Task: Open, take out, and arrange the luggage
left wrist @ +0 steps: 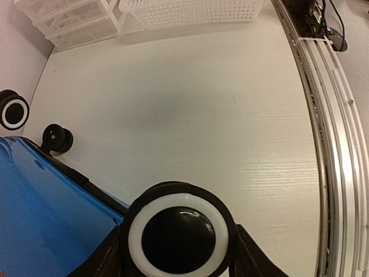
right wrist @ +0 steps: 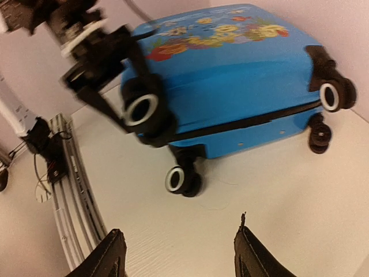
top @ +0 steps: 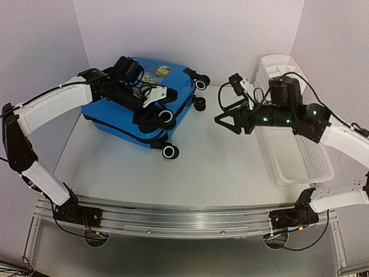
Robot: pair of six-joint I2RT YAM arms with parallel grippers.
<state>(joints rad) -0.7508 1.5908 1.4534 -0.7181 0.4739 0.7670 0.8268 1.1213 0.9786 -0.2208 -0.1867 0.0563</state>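
One blue suitcase [top: 118,122] lay closed on its side at the far left of the white surface [top: 219,167]. Its fish-and-coral printed lid faced up, and a black zip band ran round the shell. Four black wheels showed at its right end, three of them with white rings. The left claw [top: 163,118] was pinching one wheel [left wrist: 179,235] between its fingers. The right claw [right wrist: 181,254] hung spread and empty above the surface, near the suitcase but apart from it. One white slatted basket [top: 300,161] and one white drawer unit [top: 277,66] stood along the right edge.
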